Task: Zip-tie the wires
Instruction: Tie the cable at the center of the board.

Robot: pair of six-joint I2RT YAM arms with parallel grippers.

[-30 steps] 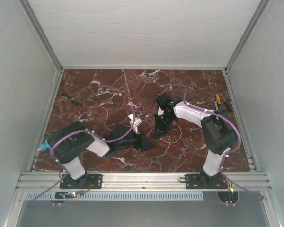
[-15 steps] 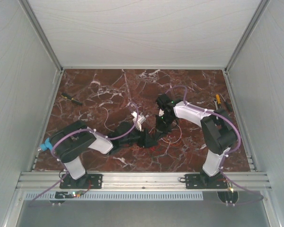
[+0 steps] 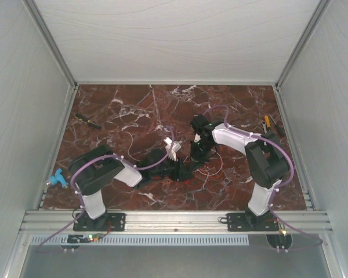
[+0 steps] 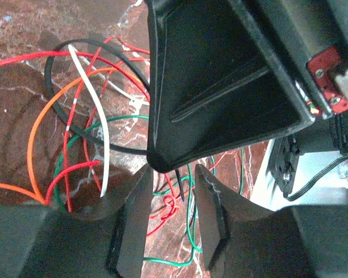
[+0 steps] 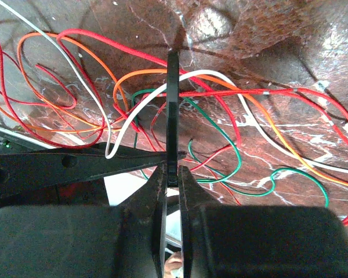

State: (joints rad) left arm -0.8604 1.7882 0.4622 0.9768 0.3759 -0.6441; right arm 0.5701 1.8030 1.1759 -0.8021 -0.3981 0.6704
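**Item 1, the zip tie** (image 5: 172, 104). Thin black strip, bent round into a loop. It stands out from between the fingertips of my right gripper (image 5: 172, 174) and runs directly ahead of that hand. My right gripper is clamped on its near end, with the pads pressed against the strip on both sides. The strip's free length crosses over the wire loops ahead of the fingertips.

**Item 2, my left gripper** (image 4: 173, 175). The jaws stand narrow but apart. A short black tip of the zip tie hangs in the gap between the two fingers. From the left wrist view I cannot tell whether it touches either of them. The tip of my right hand's finger sits just ahead of this gap, nearly touching my left fingertips.

**Item 3, the wires** (image 5: 204, 73). Red, orange and white strands in loose overlapping loops, flat on the surface. They lie under and ahead of both hands and spread out to either side of the right fingertips.

**Item 4, green wire** (image 4: 124, 117). Looped in among the others, below my left fingertips.

**Item 5, the zip tie's loop** (image 4: 48, 87). Thicker than the coloured strands. It curves ahead and to the left of my left fingers.

**Item 6, table** (image 3: 104, 110). Dark red marble with white veins. It carries everything listed here.

**Item 7, small dark-and-yellow tool** (image 3: 88, 120). Well apart from my left hand, out to its far left.

**Item 8, further tools** (image 3: 268, 124). At the table's right edge, well apart from my right hand.

**Item 9, blue object** (image 3: 57, 178). At the left edge, beside my left arm's elbow.
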